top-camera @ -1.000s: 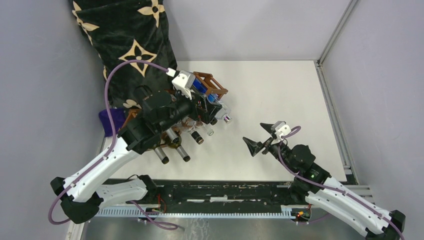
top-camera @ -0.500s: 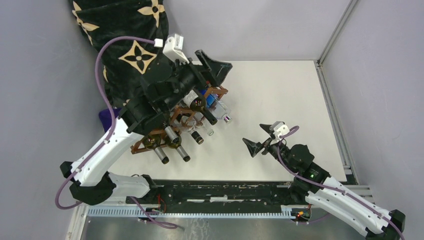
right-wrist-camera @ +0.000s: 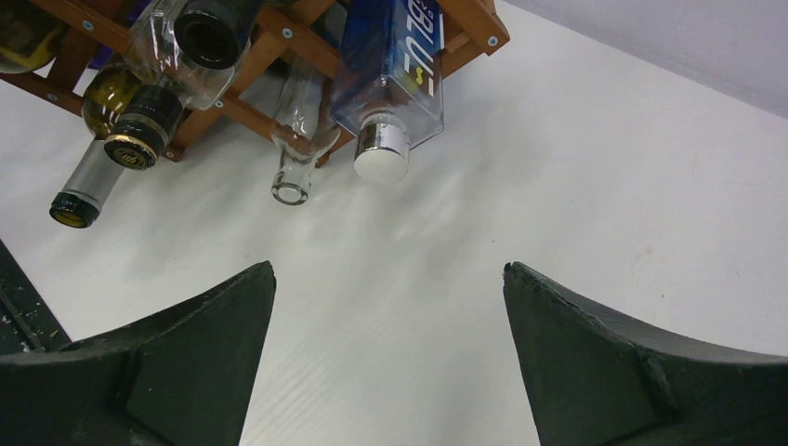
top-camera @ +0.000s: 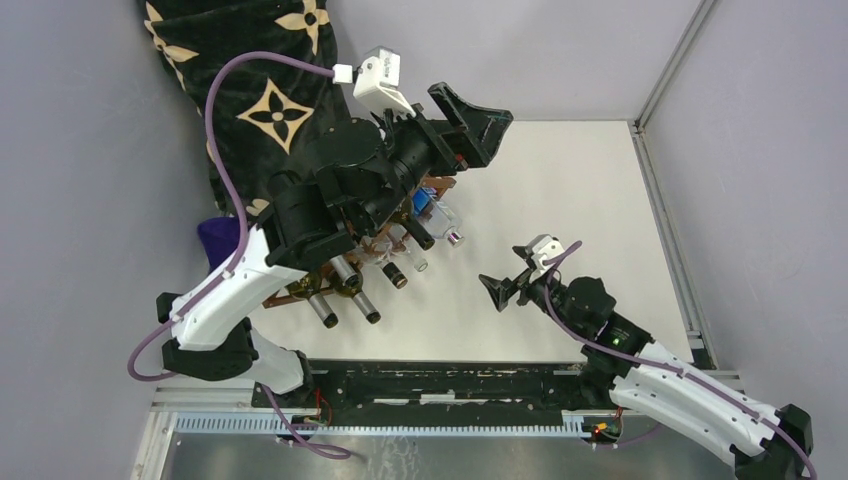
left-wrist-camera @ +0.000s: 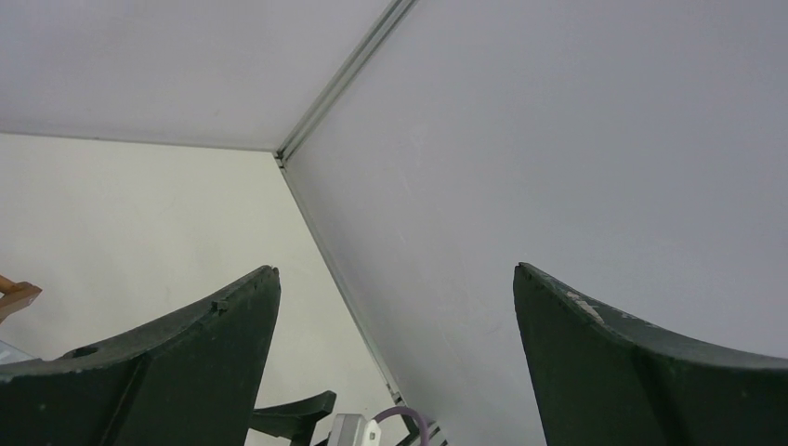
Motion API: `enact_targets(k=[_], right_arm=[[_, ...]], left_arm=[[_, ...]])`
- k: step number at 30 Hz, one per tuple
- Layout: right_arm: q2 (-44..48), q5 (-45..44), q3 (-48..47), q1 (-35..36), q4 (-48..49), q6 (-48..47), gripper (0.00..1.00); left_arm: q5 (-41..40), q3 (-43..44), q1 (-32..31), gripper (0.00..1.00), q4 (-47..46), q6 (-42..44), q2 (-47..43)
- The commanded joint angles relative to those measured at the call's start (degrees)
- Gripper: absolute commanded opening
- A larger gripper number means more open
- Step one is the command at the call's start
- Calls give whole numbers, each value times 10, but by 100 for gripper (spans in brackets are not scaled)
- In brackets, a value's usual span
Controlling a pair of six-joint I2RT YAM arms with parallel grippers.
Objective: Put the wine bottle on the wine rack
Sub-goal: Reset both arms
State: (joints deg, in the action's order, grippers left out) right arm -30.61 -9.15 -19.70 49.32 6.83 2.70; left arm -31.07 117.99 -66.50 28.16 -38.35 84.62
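The reddish-brown wine rack stands at the table's left, mostly hidden under my left arm. Its bars also show at the top of the right wrist view. Several bottles lie in its cells with their necks toward the table's middle: a dark wine bottle, a blue-labelled clear bottle and a clear empty one. My left gripper is raised above the rack's far end, open and empty, and faces the right wall. My right gripper is open and empty, low over the table, facing the bottle necks.
A black cloth with gold flower patterns hangs at the back left, behind the rack. A purple object lies at the table's left edge. Aluminium rails run along the table's right side, and grey walls enclose the table.
My left arm has lifted off the rack and swung up and to the right, uncovering the bottles. Its gripper is open. My right gripper has shifted slightly left.
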Motion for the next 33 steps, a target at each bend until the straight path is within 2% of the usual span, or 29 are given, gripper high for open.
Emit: enact_targets(k=[1,9,12,14,16,20,26,33], right_arm=[[-8,-7,-28,-3,26,2,98],[-1,-6,-44,-3,15,-10,98],[11,-10,-49,-2,8,-15,98],[22,-13,-49,-3,6,-19,98],[33,-18,-51,-3,6,-22,98],[46,-34,-62,-3,-3,-42,98],[48,-58,-88,-3,-9,-65,98],[-11,-62,-138,-21,-13,-66,98]], left_arm=[[-25,29,0,100,-31,16,-11],[22,1,-1,100,-48,55,-24],[69,-95,0,100,-96,122,-71],[173,-186,1,100,-155,221,-120],[237,-246,2,100,-175,276,-160],[195,-278,9,100,-108,288,-197],[169,-393,69,100,-122,247,-278],[197,-393,117,100,-96,238,-282]])
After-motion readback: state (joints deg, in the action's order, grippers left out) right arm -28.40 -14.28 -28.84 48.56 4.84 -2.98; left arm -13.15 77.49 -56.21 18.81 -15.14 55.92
